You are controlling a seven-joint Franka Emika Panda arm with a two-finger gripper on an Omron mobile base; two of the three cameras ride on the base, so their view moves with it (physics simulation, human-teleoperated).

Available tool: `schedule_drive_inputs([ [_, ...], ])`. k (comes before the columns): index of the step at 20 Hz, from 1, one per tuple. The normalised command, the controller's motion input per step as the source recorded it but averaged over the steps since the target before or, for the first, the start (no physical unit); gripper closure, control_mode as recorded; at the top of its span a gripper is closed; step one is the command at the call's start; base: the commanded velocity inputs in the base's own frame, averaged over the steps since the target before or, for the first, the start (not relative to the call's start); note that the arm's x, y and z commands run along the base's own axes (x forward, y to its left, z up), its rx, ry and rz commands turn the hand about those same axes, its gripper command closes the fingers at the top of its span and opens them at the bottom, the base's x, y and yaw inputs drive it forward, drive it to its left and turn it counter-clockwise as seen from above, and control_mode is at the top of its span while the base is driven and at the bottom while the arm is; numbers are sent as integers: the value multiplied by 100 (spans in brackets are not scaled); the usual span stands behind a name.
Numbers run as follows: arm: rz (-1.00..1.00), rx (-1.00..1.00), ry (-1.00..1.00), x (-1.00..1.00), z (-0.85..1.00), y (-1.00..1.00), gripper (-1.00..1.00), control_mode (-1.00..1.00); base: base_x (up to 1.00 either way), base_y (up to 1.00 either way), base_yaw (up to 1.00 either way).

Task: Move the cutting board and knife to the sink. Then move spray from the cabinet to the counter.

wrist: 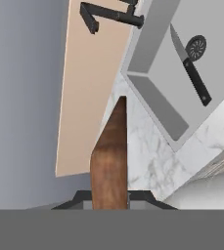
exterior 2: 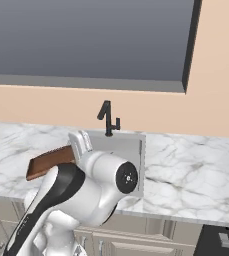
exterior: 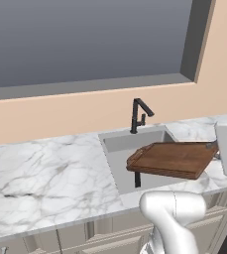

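gripper [wrist: 109, 197]: clamped on cutting board [exterior: 172, 158] | cutting board: held level above sink [exterior: 116, 140] | knife [wrist: 191, 73]: in sink, beside drain

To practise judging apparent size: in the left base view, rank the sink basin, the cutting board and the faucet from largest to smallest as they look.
1. Sink, largest, though the board hides part of it.
2. Cutting board, close behind; held over the basin and nearer the camera, so its lead over the faucet is exaggerated.
3. Faucet, clearly smallest.

Cutting board [exterior: 172, 158] held over sink [exterior: 116, 141]; knife [wrist: 191, 68] inside.
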Motion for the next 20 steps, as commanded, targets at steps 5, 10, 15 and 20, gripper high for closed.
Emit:
schedule_drive_inputs([
  [5,0,0,0,63,-58,-16,100,-100,0,0,0],
  [10,0,0,0,63,-50,-19,100,-100,0,0,0],
  [15,0,0,3,63,-30,-25,100,-100,0,0,0],
  [20,0,0,2,55,-27,-23,100,-100,0,0,0],
])
